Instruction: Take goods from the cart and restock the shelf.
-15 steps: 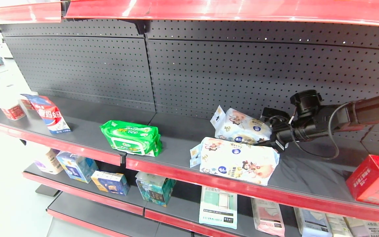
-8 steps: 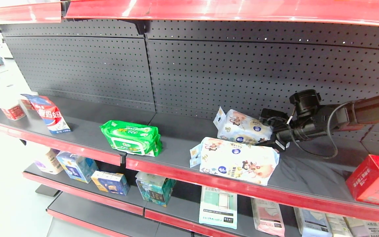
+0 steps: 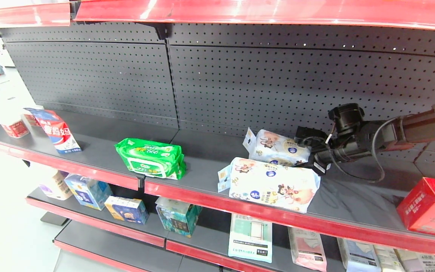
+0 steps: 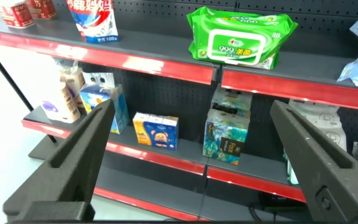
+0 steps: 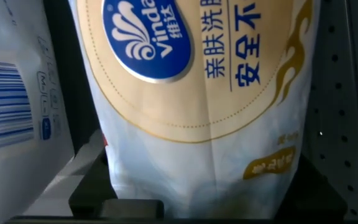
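Head view: R jaws grip tissue pk [image 3: 278,148] behind front pk [image 3: 274,184] on shelf [image 3: 202,166]; L jaws open.

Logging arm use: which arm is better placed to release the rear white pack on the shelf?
Right. The right gripper grips the rear white pack at the back of the shelf, behind the front white pack. The left gripper hangs open and empty, facing the green pack.

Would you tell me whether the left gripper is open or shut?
Open: the left gripper has its fingers spread wide, nothing between them.
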Available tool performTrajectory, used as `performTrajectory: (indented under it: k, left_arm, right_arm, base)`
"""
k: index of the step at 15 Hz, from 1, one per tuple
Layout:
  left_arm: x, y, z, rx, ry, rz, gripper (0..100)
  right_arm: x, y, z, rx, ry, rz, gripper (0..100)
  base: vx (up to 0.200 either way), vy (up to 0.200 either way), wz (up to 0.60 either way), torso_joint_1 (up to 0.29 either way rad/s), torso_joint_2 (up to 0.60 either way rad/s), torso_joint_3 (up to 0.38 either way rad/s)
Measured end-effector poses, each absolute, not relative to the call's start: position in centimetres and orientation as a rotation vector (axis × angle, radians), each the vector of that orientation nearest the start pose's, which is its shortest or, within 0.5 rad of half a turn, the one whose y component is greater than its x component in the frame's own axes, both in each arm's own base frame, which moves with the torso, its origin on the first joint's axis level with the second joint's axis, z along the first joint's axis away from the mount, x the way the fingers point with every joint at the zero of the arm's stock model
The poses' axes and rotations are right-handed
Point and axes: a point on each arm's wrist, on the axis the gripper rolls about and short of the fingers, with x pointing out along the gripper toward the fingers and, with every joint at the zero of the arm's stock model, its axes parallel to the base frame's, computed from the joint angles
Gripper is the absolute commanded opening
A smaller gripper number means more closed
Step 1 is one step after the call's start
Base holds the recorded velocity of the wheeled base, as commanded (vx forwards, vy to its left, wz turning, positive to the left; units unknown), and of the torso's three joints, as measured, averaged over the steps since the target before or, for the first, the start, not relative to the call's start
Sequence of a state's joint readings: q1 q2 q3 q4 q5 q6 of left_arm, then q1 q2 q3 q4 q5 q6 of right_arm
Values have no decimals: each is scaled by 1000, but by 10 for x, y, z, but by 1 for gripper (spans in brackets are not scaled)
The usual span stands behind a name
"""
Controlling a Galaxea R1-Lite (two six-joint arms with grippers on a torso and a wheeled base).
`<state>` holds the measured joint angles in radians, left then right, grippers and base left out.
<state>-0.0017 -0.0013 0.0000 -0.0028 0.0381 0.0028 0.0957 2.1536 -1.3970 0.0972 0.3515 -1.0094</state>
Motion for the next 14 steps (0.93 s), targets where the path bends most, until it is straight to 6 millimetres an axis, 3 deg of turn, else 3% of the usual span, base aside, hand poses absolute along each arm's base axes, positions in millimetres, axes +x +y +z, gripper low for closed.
performTrajectory:
  k: [11, 12, 14]
  left_arm:
    - [-23, 1, 76, 3, -4, 37, 100]
    - [-23, 1, 76, 3, -4, 37, 100]
    - [-23, 1, 76, 3, -4, 37, 100]
  right_arm:
    - [407, 69, 109, -858, 556, 820, 0]
    - [407, 69, 109, -857, 557, 820, 100]
    - [408, 68, 108, -855, 557, 820, 100]
  base:
    - [0, 0, 0, 0, 0, 0]
    - [0, 0, 0, 0, 0, 0]
    - [0, 0, 0, 0, 0, 0]
